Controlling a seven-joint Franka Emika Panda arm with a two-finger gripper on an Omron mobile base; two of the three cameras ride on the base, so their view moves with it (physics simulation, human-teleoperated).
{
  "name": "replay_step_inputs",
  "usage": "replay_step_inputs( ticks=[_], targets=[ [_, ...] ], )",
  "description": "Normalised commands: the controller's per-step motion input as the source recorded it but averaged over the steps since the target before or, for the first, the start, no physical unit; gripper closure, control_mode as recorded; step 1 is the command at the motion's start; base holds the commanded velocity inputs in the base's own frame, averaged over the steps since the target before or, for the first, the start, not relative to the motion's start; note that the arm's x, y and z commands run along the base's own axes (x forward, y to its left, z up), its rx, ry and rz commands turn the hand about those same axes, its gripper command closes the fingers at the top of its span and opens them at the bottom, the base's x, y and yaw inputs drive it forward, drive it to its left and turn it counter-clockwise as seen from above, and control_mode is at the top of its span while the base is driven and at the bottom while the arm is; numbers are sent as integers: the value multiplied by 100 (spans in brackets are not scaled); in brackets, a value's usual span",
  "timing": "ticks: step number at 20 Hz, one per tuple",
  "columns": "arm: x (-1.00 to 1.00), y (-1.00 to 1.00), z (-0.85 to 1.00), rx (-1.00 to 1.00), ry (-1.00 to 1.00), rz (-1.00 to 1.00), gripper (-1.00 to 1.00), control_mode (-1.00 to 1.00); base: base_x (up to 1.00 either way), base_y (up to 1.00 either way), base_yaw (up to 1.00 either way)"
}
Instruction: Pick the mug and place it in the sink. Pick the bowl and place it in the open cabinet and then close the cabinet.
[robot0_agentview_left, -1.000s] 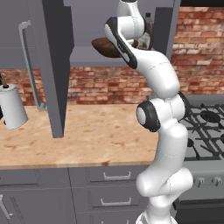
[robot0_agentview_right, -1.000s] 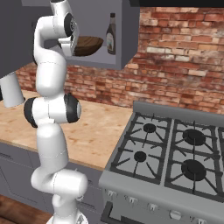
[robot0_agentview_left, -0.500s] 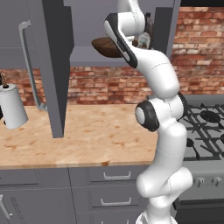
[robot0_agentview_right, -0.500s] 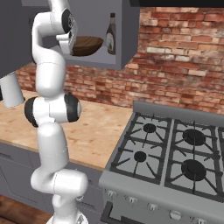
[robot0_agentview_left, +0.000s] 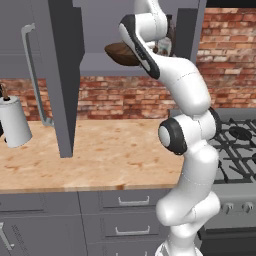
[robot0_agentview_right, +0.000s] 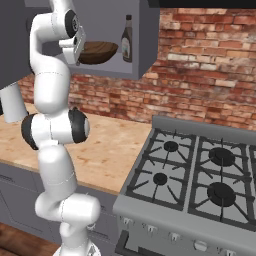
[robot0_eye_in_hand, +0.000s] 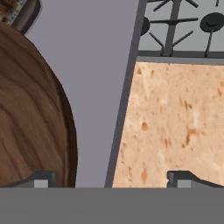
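Note:
The dark brown wood-grain bowl (robot0_agentview_left: 121, 52) (robot0_agentview_right: 98, 51) sits at the front of the open cabinet's grey shelf (robot0_agentview_left: 97, 64) (robot0_agentview_right: 131, 72). In the hand view the bowl (robot0_eye_in_hand: 30, 118) lies at the left over the shelf (robot0_eye_in_hand: 100, 87). My gripper (robot0_agentview_right: 79, 50) (robot0_eye_in_hand: 111, 179) is at the bowl's rim, open, its fingertips (robot0_eye_in_hand: 40, 179) spread wide with the rim between them. The cabinet door (robot0_agentview_left: 62, 75) stands swung out, its long silver handle (robot0_agentview_left: 32, 70) on the left. The mug and the sink are out of view.
A dark brown bottle (robot0_agentview_right: 127, 46) stands on the shelf behind the bowl. Below are the wooden counter (robot0_agentview_left: 100, 150), a paper towel roll (robot0_agentview_left: 14, 127) at the left, and the gas stove (robot0_agentview_right: 200, 170) at the right. Drawer fronts (robot0_agentview_left: 132, 201) run under the counter.
The arm has shifted a little; the arm and the bowl stay at the cabinet shelf.

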Motion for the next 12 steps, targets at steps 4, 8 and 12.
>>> replay_step_inputs(
  ticks=[4,8,12],
  targets=[
    [-61,0,14,0,0,0,-100,-100,0,0,0],
    [-61,0,40,2,-7,0,-100,-100,0,0,0],
    [-59,0,35,2,-8,0,-100,-100,0,0,0]
  ],
)
